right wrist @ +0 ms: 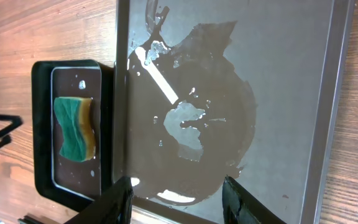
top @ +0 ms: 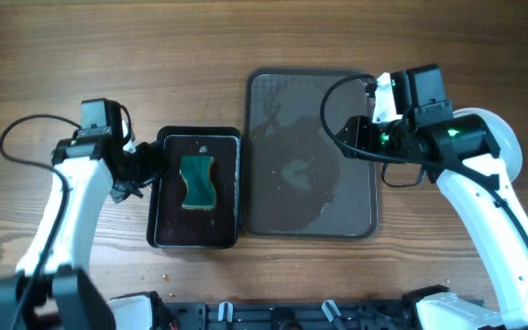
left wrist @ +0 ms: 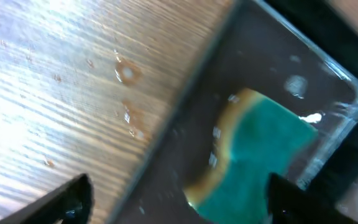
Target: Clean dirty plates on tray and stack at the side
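Plates (top: pixel 507 151) seemingly stacked right of the wet tray (top: pixel 282 110), half under the right arm: stiff, slick, breakable, best pinched at the rim; left tool (left wrist: pixel 179 198) spread by the sponge (top: pixel 197 181), right tool (right wrist: pixel 179 200) open, empty.

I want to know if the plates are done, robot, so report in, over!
Both open, empty: left pincer near sponge, right pincer over tray. Tray wet, no plates on it. White plate at right edge, partly hidden. Nothing blocking.
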